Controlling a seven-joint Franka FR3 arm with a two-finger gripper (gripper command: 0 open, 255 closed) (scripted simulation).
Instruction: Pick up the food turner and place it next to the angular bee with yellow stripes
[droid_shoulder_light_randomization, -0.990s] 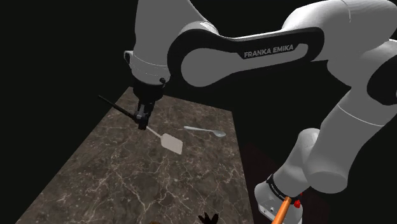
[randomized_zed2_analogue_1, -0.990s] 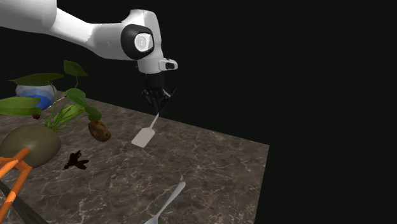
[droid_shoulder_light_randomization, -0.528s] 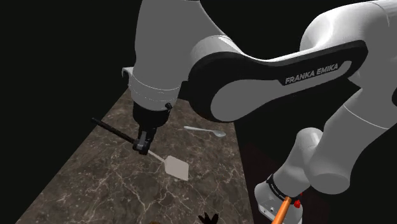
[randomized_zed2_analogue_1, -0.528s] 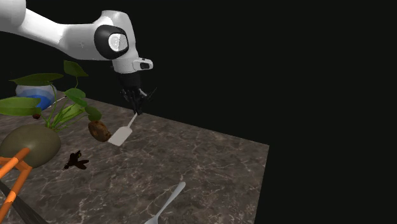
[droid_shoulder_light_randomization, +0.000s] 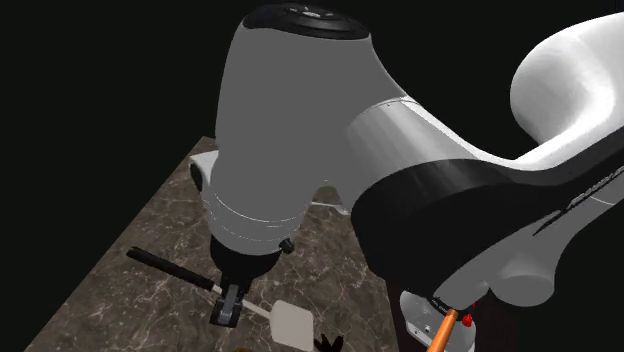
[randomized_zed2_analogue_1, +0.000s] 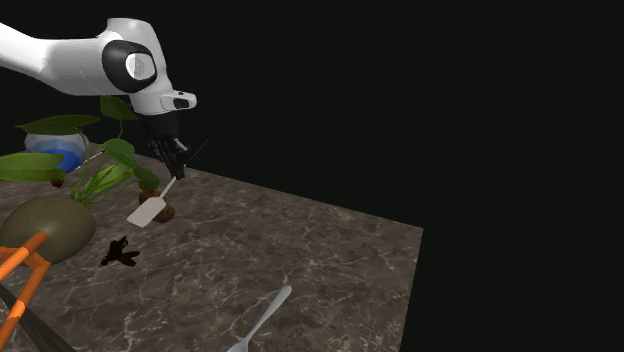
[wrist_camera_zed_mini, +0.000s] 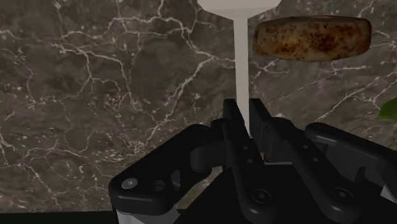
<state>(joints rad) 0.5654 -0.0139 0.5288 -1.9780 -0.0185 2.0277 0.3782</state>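
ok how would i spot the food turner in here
Find the white arm over the dark marble table, by the leafy plants. Its black claw grips the food turner: a flat square pale blade, unlike the slim spoon lying flat.

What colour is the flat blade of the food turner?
The food turner blade is plain white, best seen in the second exterior view.

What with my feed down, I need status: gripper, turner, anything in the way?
Gripper shut on turner handle. Turner held off the table, blade lowest. Brown lump close beside the blade.
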